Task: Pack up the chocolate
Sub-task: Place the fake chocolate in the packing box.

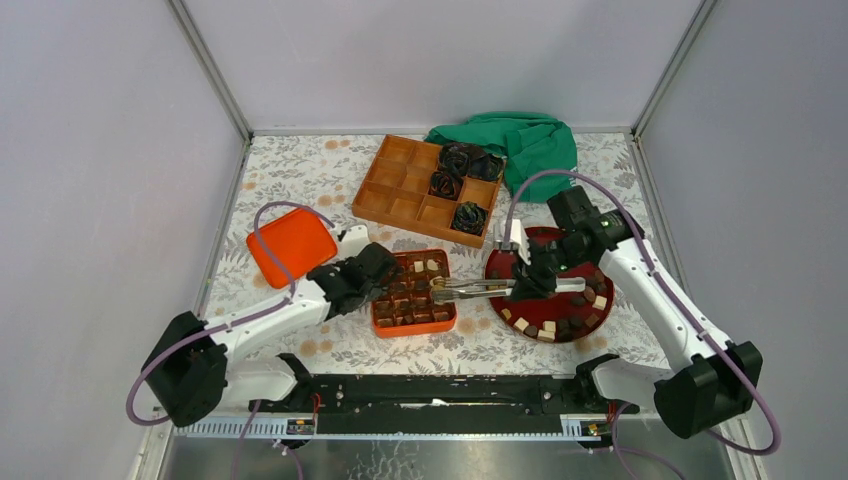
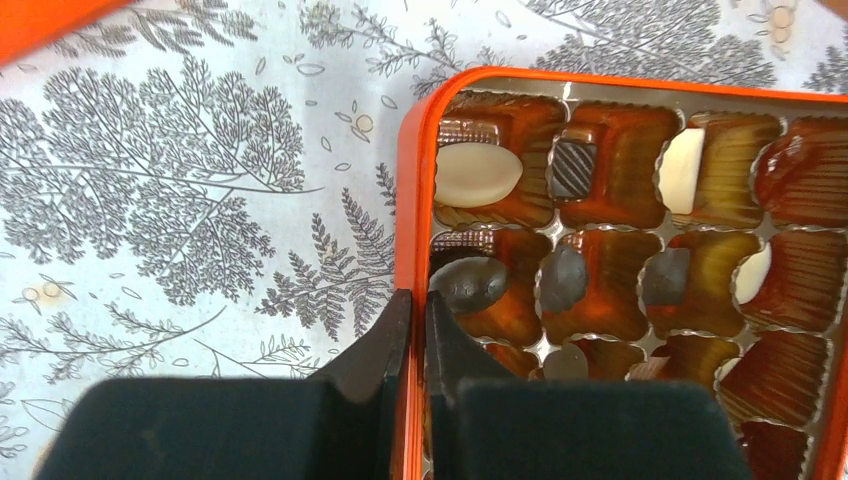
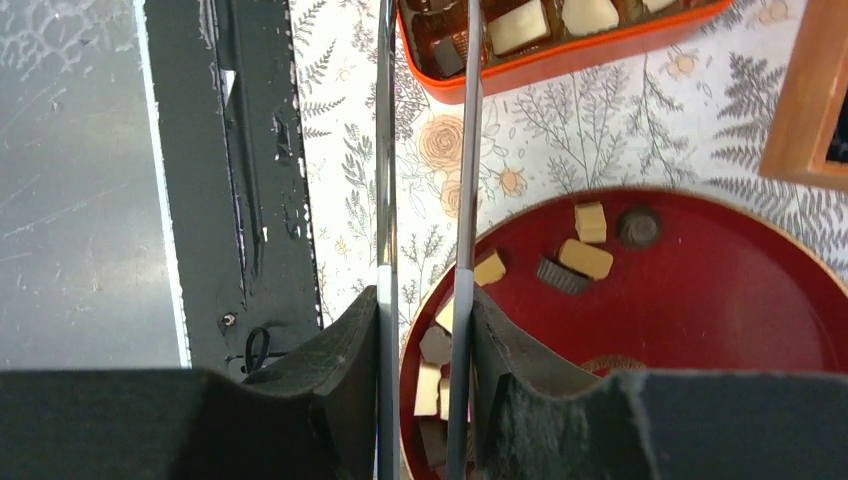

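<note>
1. The box [image 2: 405, 200], orange with a gold moulded liner, sat on the flowered counter [image 1: 310, 170] between the two arms.
2. The left fingers [image 2: 414, 305] were pressed onto the box's left wall, one inside and one outside, pinching the rim.
3. The right fingers [image 3: 422, 300] were clamped on metal tongs [image 1: 470, 290], squeezing both blades near the handle end. The blades ran almost parallel with a narrow gap between them.
4. The tong tips reached over the right part of the box. Whether they gripped a piece could not be told.
5. Chocolate [image 2: 478, 172] lay in the box's cups: cream ovals, dark rounded lumps and one ridged dark square.
6. More chocolate, tan, cream and dark, lay on the red plate [image 3: 720, 300] just right of the box, mostly along its near rim.
7. Behind the box stood a wooden tray [image 1: 395, 185] with black rosettes [image 1: 468, 160] in its right-hand compartments.
8. A green cloth [image 1: 530, 140] lay at the back, near the tray's far right corner.
9. An orange lid [image 1: 290, 245] lay on the counter left of the box, beside the left arm.
</note>
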You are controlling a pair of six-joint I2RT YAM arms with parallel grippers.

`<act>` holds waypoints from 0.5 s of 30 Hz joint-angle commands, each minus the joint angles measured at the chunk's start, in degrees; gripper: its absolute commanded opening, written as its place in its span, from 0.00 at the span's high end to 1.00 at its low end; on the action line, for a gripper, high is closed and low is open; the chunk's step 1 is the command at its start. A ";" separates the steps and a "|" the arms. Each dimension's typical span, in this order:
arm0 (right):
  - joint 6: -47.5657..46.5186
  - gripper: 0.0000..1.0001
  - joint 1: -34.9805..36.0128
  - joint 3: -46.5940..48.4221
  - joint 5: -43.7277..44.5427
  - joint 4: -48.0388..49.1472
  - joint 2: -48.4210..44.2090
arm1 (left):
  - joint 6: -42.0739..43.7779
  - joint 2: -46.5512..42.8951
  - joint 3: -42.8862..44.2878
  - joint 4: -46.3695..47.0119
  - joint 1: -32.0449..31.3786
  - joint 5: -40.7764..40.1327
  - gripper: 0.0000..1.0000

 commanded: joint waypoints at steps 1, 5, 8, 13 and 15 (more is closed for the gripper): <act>-1.44 1.00 4.62 5.09 -1.90 1.62 1.54 | 4.68 -5.31 0.75 4.33 0.15 -3.37 1.00; -5.71 1.00 7.22 7.59 -2.16 0.18 2.79 | 9.85 -11.30 -1.25 10.82 -0.44 -4.82 1.00; -8.47 1.00 7.66 9.75 -2.04 -0.46 3.23 | 14.58 -16.71 -5.07 18.59 -1.70 -5.32 1.00; -10.81 1.00 7.76 13.92 -3.01 -2.33 3.64 | 22.62 -22.32 -11.56 32.90 -5.17 -5.88 1.00; -11.54 1.00 7.72 15.11 -3.50 -3.23 3.47 | 25.95 -23.61 -13.61 38.54 -6.67 -6.27 1.00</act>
